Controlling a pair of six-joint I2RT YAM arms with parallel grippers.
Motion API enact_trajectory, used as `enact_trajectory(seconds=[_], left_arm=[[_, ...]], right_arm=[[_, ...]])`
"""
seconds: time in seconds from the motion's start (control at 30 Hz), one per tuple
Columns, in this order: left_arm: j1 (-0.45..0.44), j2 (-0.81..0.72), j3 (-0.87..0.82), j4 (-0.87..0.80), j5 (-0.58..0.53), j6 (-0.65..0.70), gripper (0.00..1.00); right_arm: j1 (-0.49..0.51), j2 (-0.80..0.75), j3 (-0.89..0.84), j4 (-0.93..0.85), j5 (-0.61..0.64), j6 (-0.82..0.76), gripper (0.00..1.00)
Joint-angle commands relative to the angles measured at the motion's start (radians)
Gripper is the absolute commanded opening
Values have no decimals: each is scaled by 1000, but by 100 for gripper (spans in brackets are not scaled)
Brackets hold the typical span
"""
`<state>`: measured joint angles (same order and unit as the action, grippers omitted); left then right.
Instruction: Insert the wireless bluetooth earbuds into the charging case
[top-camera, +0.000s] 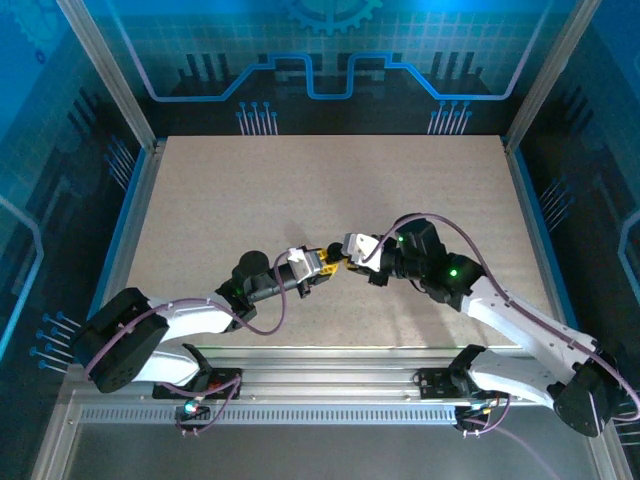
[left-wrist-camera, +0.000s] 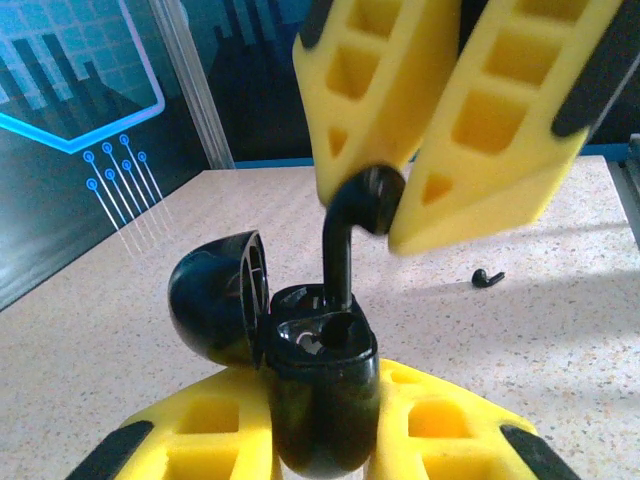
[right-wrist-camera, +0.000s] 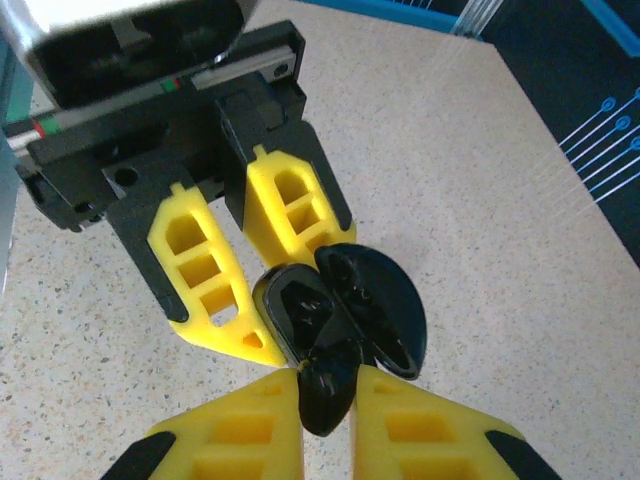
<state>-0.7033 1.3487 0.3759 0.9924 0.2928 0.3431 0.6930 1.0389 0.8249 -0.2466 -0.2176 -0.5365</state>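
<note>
Clamps the charging case (left-wrist-camera: 320, 350) in the left gripper (left-wrist-camera: 318, 400), shut on the lower body from both sides. Shows it as glossy black plastic, rounded like a pebble, with moulded sockets sunk in the top face. Holds it upright above the speckled beige tabletop (left-wrist-camera: 520, 340), near the middle in the top view, with the domed lid (left-wrist-camera: 210, 305) swung open to the left in the left wrist view.

Pinches one of the wireless bluetooth earbuds (left-wrist-camera: 348, 225) in the right gripper (left-wrist-camera: 372, 205), closed on the bulbous head. Reads as smooth, shiny and black, elbow-shaped: round head, thin straight stem. Keeps the long axis near vertical, with the stem pointing down at the case's farther socket and the head bent over toward the right gripper. Seems to have the stem tip inside that socket, though hard to tell how deep.

Shows a second black earbud (left-wrist-camera: 488, 277) lying flat on the tabletop, well apart from the case, beyond it to the right.

Carries yellow fingers (left-wrist-camera: 480, 120) on both grippers, matte, with hollow cells and black backing.
</note>
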Motion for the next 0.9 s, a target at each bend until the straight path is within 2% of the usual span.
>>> enact_trajectory(seconds=[0.0, 0.43, 0.87], left_arm=[[-7, -22, -12, 6, 2, 58, 18], [-12, -14, -12, 15, 6, 86, 18], [-16, -22, -3, 15, 15, 82, 18]], right_arm=[[-2, -33, 17, -19, -9, -8, 16], [3, 5, 10, 13, -48, -16, 16], [10, 38, 8, 19, -10, -28, 16]])
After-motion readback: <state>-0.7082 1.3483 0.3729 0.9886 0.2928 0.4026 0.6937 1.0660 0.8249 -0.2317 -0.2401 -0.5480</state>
